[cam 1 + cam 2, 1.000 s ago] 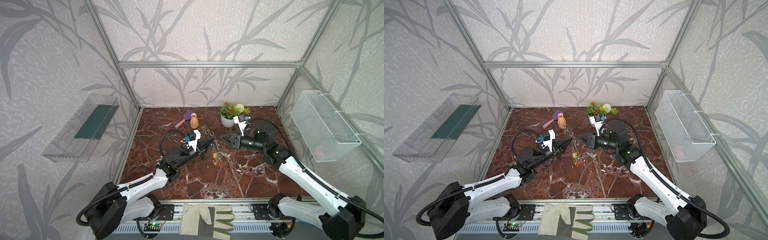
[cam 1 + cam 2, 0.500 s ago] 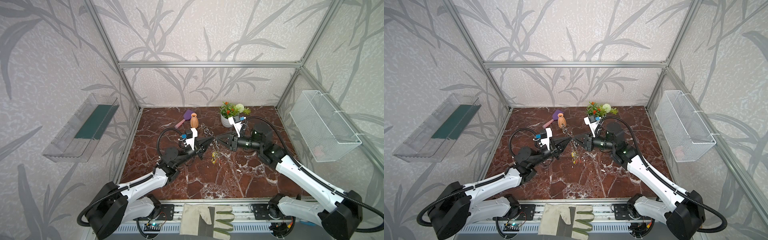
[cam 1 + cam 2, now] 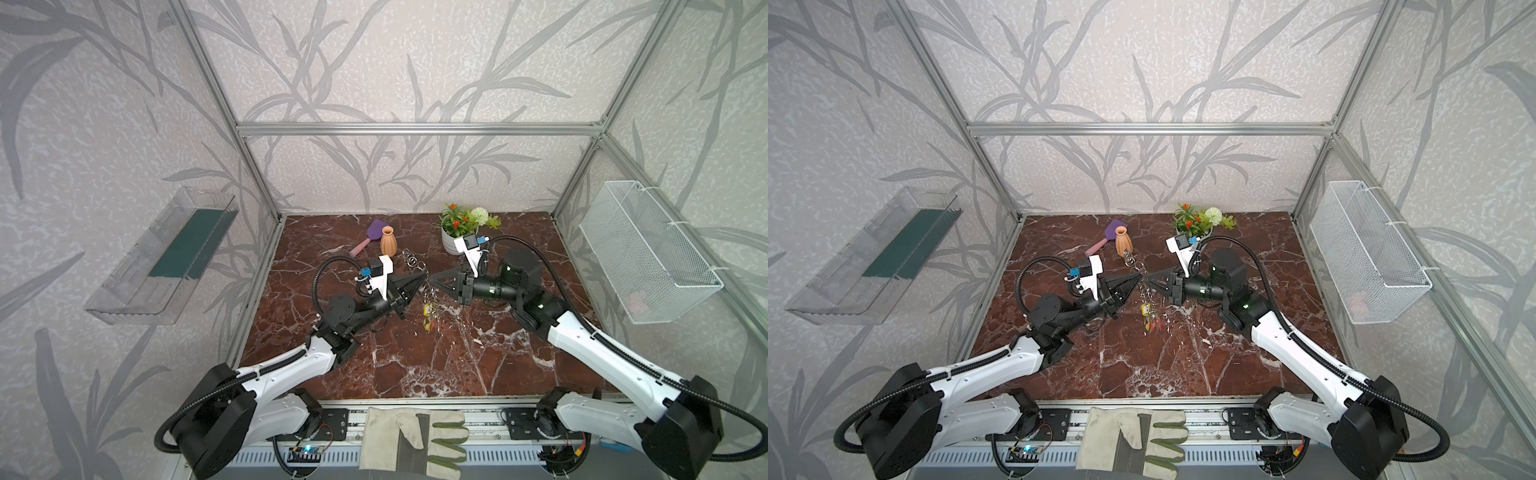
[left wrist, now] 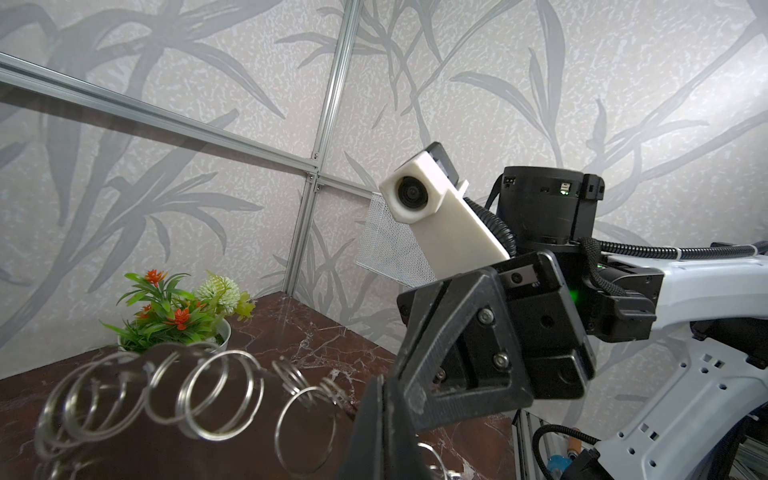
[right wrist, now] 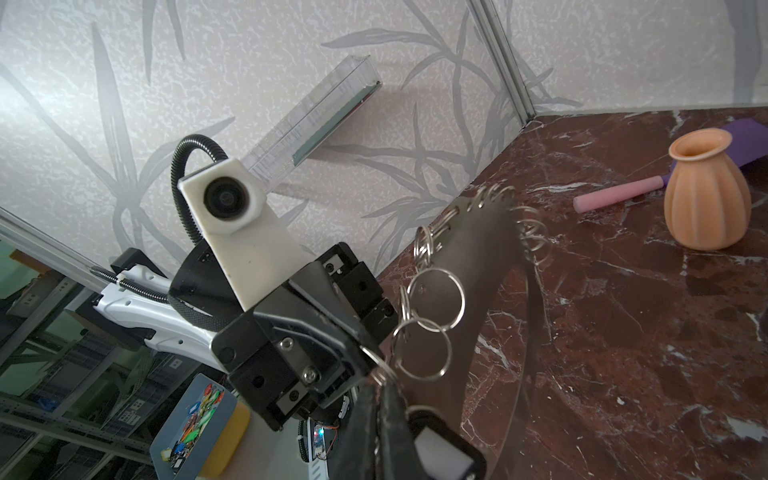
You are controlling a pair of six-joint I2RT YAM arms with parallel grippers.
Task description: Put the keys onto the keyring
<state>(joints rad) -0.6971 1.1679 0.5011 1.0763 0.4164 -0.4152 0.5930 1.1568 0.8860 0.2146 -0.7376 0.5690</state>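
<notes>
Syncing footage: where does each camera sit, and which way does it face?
Top views: high in front, looking down on the red marble table; both arms, left hand and right hand meeting at the grey plate keyring fringed with silver rings.
Left wrist: on the left arm, facing the right hand and potted plant; own fingertips show.
Right wrist: on the right arm, facing the left hand and ribbed orange vase; own fingertips show.
Shared: both wrist views see the keyring.

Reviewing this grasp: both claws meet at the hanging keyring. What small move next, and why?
Probably ease the right claw slightly away from the left claw. Both are shut tip to tip on the keyring, the right seemingly pinching a small ring, keys dangling. That would test the grip.
</notes>
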